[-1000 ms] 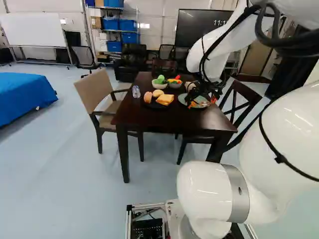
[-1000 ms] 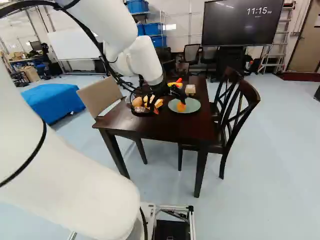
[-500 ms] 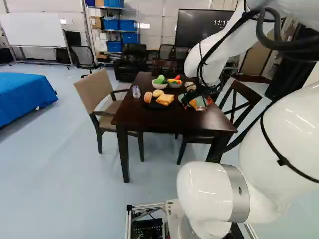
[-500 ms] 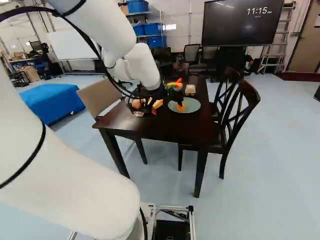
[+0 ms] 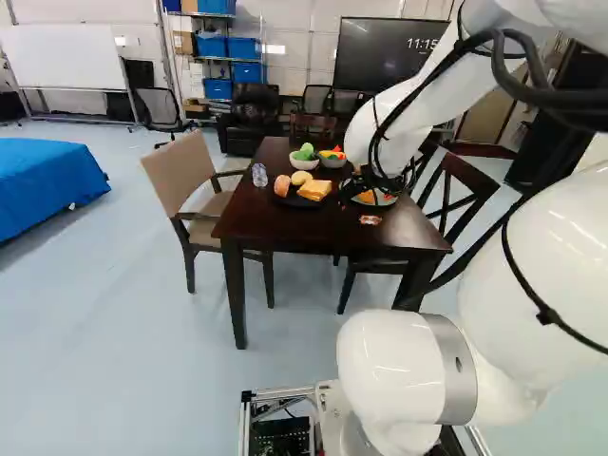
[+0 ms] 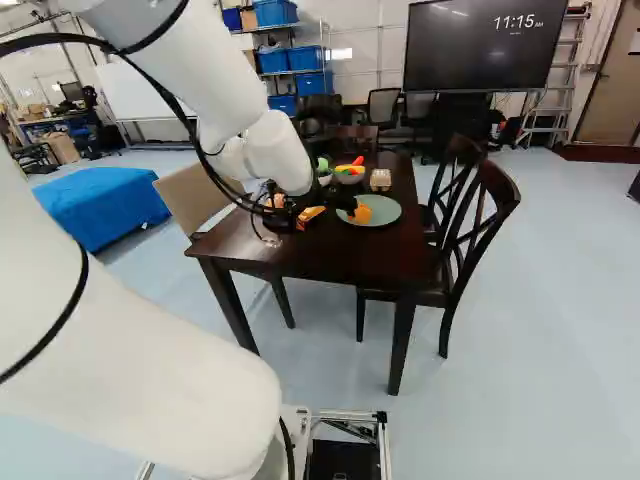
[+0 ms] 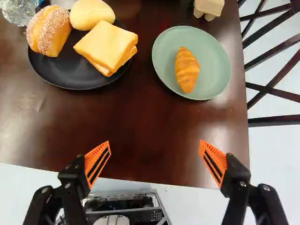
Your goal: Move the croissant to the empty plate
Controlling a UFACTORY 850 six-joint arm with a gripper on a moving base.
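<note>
Wrist view evidence is of a released pincer: its orange pads are held wide apart and nothing is gripped between them. Since the earlier base views, the arm has been drawn back from the green plate, nearer to the base and, in the right base view, towards the side of the black plate; the base has not been moved. The croissant is left lying on the green plate, ahead of the pincer and well apart from it, and in the right base view no shift of it against that plate can be seen. As no other food is borne there, the placing is judged complete; only a clear retreat seems to be wanted, with care that the black plate and its breads are not brushed.

In the left base view, much of the pincer and the green plate is covered by the arm, so the croissant cannot be told surely from the orange pads. How high the pincer is held above the table cannot be judged. In the wrist view, the pale block beyond the green plate and the clear crinkled object beside the black plate are cut off.
</note>
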